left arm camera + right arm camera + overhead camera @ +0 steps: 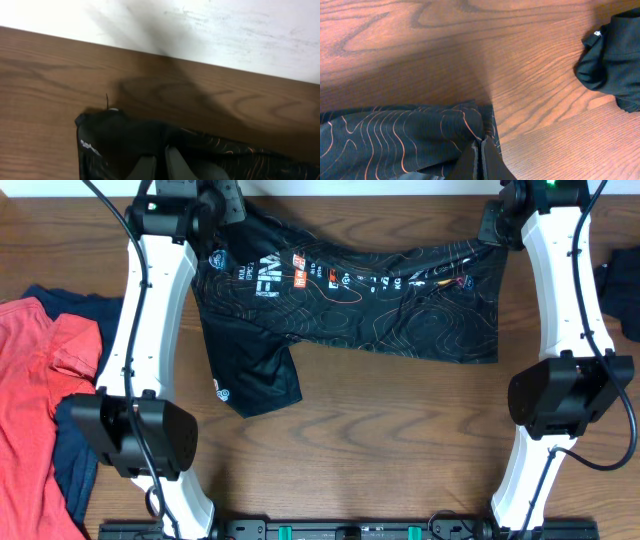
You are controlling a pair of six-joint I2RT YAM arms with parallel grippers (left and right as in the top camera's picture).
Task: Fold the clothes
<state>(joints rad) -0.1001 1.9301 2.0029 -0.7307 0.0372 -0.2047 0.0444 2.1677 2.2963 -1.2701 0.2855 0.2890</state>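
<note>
The black jersey [350, 300] is held up above the counter [400, 450]. Its long axis runs straight from one hand to the other, and its far edge sags a little between them. The left hand [215, 202] has its fingers pressed together on one far corner of the cloth. In the left wrist view that hand [156, 164] sits at the corner of the jersey [125, 142], with bare wood beyond it. The right hand [495, 225] pinches the opposite far corner. In its own view the right hand [481, 150] is clamped on the jersey's [395, 140] edge, and all the cloth runs off to its inner side.

From both hands the body of the garment hangs back toward the robot. One short sleeve [255, 385] reaches furthest that way, on the left hand's side. Each hand sits on its own corner, so neither is nearer. My judgement is that the fold depends on drawing both corners back together across the short axis.

Just outside the right hand lies a separate dark garment [615, 65], apart from the jersey. Well outside the left arm, a red top [40, 380] lies over a navy top [70, 470].
</note>
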